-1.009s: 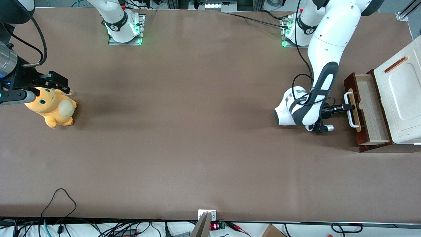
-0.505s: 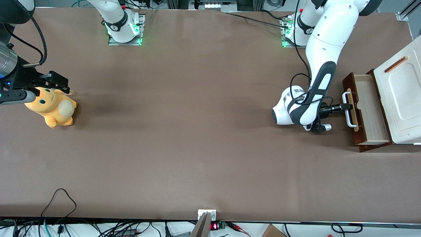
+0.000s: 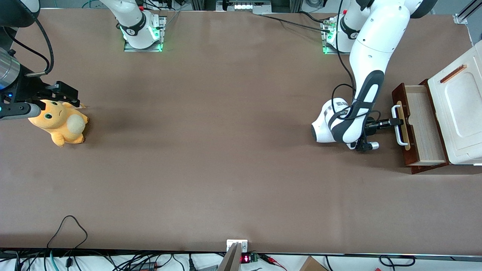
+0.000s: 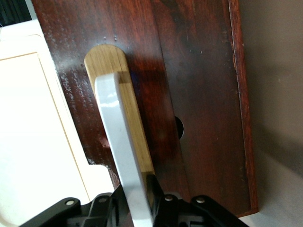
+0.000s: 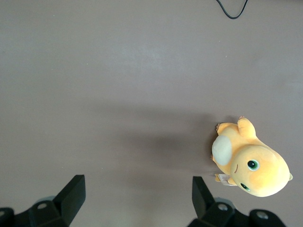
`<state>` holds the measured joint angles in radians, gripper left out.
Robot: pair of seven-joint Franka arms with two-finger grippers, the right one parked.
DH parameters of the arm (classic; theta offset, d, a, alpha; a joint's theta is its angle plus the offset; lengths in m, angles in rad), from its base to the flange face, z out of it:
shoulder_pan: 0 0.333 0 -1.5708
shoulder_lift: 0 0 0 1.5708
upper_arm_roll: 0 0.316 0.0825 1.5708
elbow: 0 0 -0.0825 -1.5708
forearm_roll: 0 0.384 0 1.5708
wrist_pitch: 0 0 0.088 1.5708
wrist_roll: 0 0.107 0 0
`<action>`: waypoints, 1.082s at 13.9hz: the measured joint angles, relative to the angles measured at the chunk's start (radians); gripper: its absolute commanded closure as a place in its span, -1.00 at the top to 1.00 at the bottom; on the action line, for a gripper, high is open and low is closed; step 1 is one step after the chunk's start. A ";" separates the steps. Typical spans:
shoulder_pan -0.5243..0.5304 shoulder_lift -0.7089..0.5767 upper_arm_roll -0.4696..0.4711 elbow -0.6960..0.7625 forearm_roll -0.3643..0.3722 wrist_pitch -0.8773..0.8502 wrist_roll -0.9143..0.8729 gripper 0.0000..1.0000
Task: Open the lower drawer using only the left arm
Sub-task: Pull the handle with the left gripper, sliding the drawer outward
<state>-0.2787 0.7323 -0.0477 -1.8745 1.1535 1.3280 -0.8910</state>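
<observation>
The lower drawer (image 3: 424,124) stands pulled out of the white cabinet (image 3: 461,113) at the working arm's end of the table, its pale wood inside showing. Its dark red-brown front (image 4: 189,85) carries a white bar handle (image 3: 398,126) (image 4: 120,137) on a pale wood strip (image 4: 111,61). The left arm (image 3: 371,56) reaches down in front of the drawer. Its gripper (image 3: 394,122) (image 4: 139,201) is shut on the white bar handle, one black finger on each side of the bar.
An orange plush toy (image 3: 60,122) (image 5: 251,163) lies toward the parked arm's end of the table. The white cabinet top has an orange-brown slot (image 3: 453,73). Cables (image 3: 67,226) lie along the table edge nearest the front camera.
The gripper has moved away from the cabinet with the handle in it, and the drawer has slid a little farther out. Most of that happened before the last half second.
</observation>
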 measured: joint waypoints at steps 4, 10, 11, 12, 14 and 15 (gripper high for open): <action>-0.011 0.001 0.000 0.007 -0.014 -0.002 -0.002 -0.62; -0.018 0.007 0.001 0.012 -0.017 -0.009 -0.003 -0.62; -0.019 0.008 0.002 0.013 -0.017 -0.009 -0.003 -0.62; -0.020 0.008 0.002 0.013 -0.018 -0.010 -0.003 -0.62; -0.021 0.009 0.002 0.015 -0.019 -0.011 -0.003 -0.62; -0.023 0.009 0.002 0.016 -0.021 -0.012 -0.003 -0.62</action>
<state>-0.3020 0.7417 -0.0457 -1.8585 1.1324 1.3164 -0.8938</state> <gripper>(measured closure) 0.806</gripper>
